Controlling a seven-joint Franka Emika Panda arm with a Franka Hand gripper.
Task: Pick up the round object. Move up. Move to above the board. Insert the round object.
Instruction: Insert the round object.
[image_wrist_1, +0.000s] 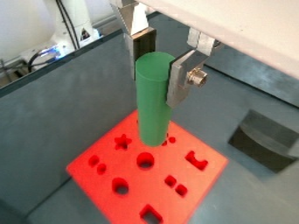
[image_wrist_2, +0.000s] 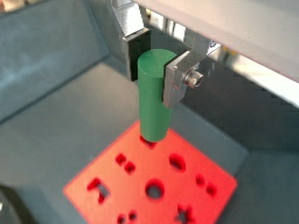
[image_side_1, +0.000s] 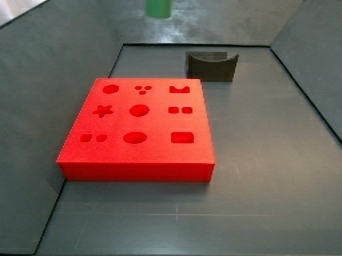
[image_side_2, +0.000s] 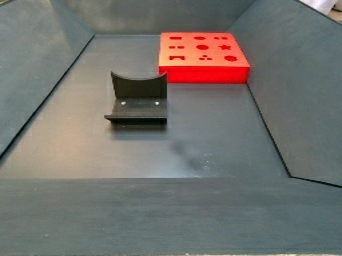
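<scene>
In a side view only the bottom stub of the round object (image_side_1: 158, 8) pokes in at the top edge with the gripper cut off completely, the other side view shows neither, and in both wrist views the gripper (image_wrist_1: 162, 63) hides the peg's upper sides.

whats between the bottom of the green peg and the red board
Nothing: in both wrist views the gripper holds the green peg above the red board, only open air between.

Wrist views down past the gripper (image_wrist_1: 165, 68) onto board (image_wrist_1: 140, 171)
</scene>
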